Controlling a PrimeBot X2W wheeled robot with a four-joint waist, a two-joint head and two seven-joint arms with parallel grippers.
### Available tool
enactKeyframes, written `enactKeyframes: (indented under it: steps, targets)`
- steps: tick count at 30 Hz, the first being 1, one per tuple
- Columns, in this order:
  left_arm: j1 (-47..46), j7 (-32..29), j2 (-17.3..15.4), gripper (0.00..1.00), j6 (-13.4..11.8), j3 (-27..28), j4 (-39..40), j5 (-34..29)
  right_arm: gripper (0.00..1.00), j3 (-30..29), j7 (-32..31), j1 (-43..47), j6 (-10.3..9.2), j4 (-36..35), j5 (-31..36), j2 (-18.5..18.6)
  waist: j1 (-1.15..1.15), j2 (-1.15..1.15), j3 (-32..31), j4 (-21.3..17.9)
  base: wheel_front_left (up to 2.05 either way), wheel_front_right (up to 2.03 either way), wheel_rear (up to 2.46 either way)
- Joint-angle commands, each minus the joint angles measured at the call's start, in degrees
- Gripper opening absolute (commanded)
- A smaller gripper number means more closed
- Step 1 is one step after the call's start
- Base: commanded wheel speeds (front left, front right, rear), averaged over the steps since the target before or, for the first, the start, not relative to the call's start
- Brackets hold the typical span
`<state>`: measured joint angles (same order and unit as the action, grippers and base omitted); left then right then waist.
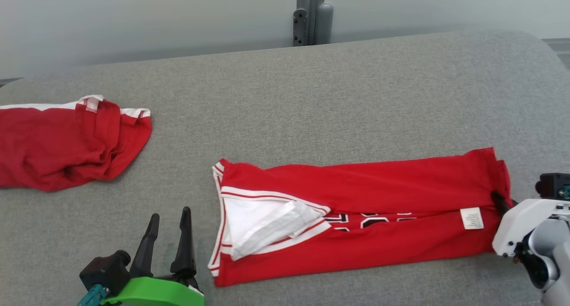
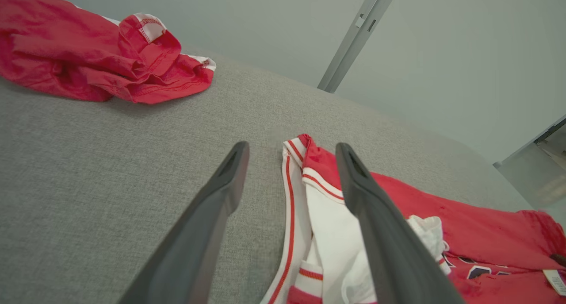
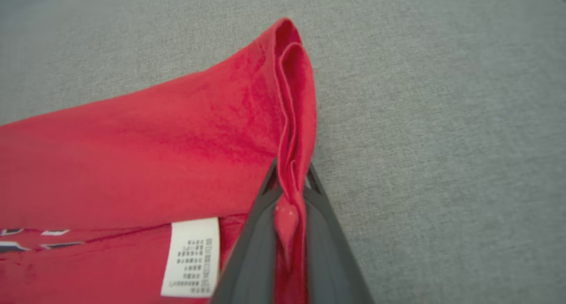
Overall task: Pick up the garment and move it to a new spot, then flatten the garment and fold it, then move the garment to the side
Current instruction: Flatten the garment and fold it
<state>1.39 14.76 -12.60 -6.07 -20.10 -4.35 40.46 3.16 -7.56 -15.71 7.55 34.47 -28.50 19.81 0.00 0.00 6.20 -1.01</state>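
Folding is the step in hand, we judge: the red jersey with white trim (image 1: 378, 194) lies as a long lengthwise strip on the grey woven cushion (image 1: 311, 96), middle to right before us. Our right gripper (image 3: 292, 180) pinches the doubled hem at the strip's right end, near the white care label (image 1: 471, 218). Our left gripper (image 1: 169, 213) stands spread, holding nothing, just beside the collar end. Next, we think, the hem must be lifted and carried across toward the collar, clear of the crumpled red garment (image 1: 67, 141) lying well apart at left.
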Motion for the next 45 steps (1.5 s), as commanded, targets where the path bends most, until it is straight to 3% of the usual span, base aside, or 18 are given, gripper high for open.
enactKeyframes:
  steps: [1,8,13,18,26,32,45]
  targets:
    - [0.43,0.28,-0.67,1.00,-0.21,0.22,0.00,-0.44,0.00,-1.23,-0.13,0.45,-0.12,-0.26,-0.15,1.27,0.00,0.00,-0.48,-1.50,0.00,0.00,0.00]
    - [-0.02,0.40,-1.53,1.00,-0.75,0.83,-0.40,-1.85,0.00,-4.92,-0.98,0.98,-0.11,-2.67,0.36,3.10,0.00,0.00,-0.57,-4.46,0.00,0.00,0.00]
    - [-1.05,0.46,-1.99,1.00,-0.99,1.15,-0.92,-3.46,0.00,-5.11,-2.23,1.61,-0.11,-5.83,0.81,1.98,0.00,0.00,-0.57,-5.48,0.00,0.00,0.00]
    - [-1.31,0.43,-2.22,1.00,-1.13,2.03,-1.85,-3.83,0.00,-2.87,-4.65,2.55,-0.08,-11.03,-2.81,0.25,0.00,0.00,-0.97,-5.57,0.00,0.00,0.00]
    - [-0.55,0.44,-1.20,1.00,-0.62,3.23,-2.71,-4.26,0.00,4.62,-10.00,4.30,-0.06,-22.99,-10.95,-2.65,0.00,0.00,-2.25,-3.74,0.00,0.00,0.00]
    - [-0.57,0.45,-0.27,1.00,-0.01,3.46,-2.70,-4.80,0.00,10.12,-11.88,4.17,-0.06,-29.23,-12.84,-4.49,0.00,0.00,-2.58,-1.66,0.00,0.00,0.00]
    - [-2.13,0.46,0.89,1.00,0.97,2.63,-3.09,-5.58,0.00,21.41,-10.47,-1.74,-0.06,-23.72,-12.63,-13.13,0.00,0.00,-2.75,2.67,0.00,0.00,0.00]
